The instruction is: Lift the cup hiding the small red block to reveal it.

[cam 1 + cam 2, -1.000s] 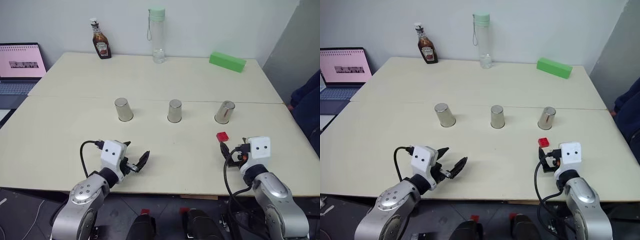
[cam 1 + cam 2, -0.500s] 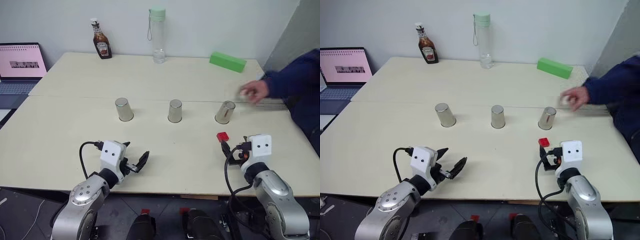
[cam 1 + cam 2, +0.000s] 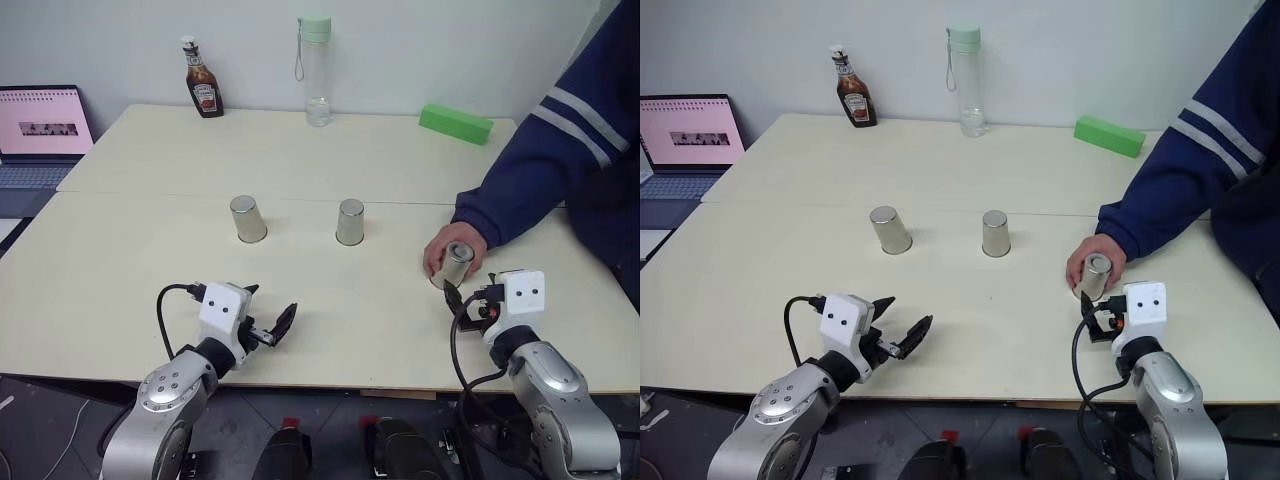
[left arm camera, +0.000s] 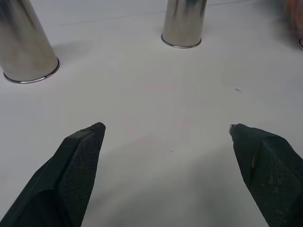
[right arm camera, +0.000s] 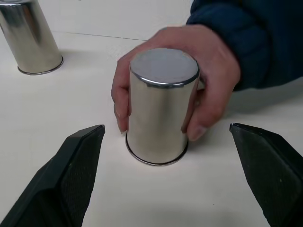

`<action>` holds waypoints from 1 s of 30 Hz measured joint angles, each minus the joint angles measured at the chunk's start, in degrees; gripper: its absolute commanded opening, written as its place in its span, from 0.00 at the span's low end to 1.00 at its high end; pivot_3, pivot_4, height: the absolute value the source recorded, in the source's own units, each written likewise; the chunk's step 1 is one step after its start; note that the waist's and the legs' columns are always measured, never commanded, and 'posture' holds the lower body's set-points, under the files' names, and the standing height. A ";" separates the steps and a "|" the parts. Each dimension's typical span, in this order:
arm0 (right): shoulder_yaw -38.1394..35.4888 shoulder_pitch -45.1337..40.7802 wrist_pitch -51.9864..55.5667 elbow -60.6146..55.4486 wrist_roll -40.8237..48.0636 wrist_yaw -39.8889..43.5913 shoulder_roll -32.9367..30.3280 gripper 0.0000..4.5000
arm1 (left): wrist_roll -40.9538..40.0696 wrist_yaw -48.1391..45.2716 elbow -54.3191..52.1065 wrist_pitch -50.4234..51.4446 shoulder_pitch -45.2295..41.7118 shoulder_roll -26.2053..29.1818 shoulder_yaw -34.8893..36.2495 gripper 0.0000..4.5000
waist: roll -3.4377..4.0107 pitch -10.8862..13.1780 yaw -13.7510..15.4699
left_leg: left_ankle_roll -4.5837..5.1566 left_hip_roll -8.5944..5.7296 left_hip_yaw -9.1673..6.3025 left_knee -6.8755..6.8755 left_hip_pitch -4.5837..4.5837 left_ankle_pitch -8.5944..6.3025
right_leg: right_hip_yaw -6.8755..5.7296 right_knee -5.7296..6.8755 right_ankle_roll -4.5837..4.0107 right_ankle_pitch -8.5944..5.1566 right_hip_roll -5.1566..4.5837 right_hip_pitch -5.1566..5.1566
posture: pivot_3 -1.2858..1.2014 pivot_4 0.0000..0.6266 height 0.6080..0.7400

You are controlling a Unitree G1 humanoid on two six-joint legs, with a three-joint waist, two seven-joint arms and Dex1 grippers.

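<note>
Three alike silvery cups stand mouth down on the table: the left cup [image 3: 247,218], the middle cup [image 3: 350,221] and the right cup [image 3: 455,264]. A person's hand [image 3: 440,252] wraps the right cup, just beyond my right gripper [image 5: 166,126], which is open with the cup [image 5: 161,111] standing ahead between its spread fingers. The small red block is hidden. My left gripper [image 3: 270,306] hovers open and empty near the table's front edge, with the left cup [image 4: 26,47] and the middle cup [image 4: 183,21] ahead of it.
A ketchup bottle [image 3: 203,92], a tall clear bottle [image 3: 315,70] and a long green block [image 3: 455,123] stand along the far edge. A laptop [image 3: 38,130] sits at the far left. The person's blue sleeve [image 3: 545,160] reaches in from the right.
A person's arm came in from the right, drew the right cup toward me and set it where the red block lay; the block no longer shows. Both grippers kept still.
</note>
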 measured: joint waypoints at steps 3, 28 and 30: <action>-0.14 -0.32 0.06 0.00 0.01 0.03 -0.15 1.00 | 0.13 -0.26 0.01 -0.04 -0.25 0.00 -0.12 1.00 | 0.00 0.00 0.00 | 0.00 0.00 0.00 0.00 0.01 0.00 | -0.01 0.01 0.00 0.00 0.00 0.00 | 0.52 0.24 1.00; -0.18 -0.13 -0.18 0.48 -0.01 0.06 -0.88 1.00 | 0.15 -0.37 -0.01 -0.06 0.38 0.30 0.18 1.00 | 0.00 0.00 0.00 | 0.00 0.00 0.00 0.00 0.01 0.00 | 0.00 0.01 0.00 0.00 0.00 0.00 | 0.52 0.24 1.00; -0.18 -0.14 -0.18 0.48 -0.02 0.03 -0.88 1.00 | 0.18 -0.36 -0.01 -0.06 0.37 0.32 0.38 1.00 | 0.00 0.00 0.00 | 0.00 0.00 0.00 0.00 0.01 0.00 | -0.01 0.01 -0.01 0.00 0.00 0.00 | 0.52 0.24 1.00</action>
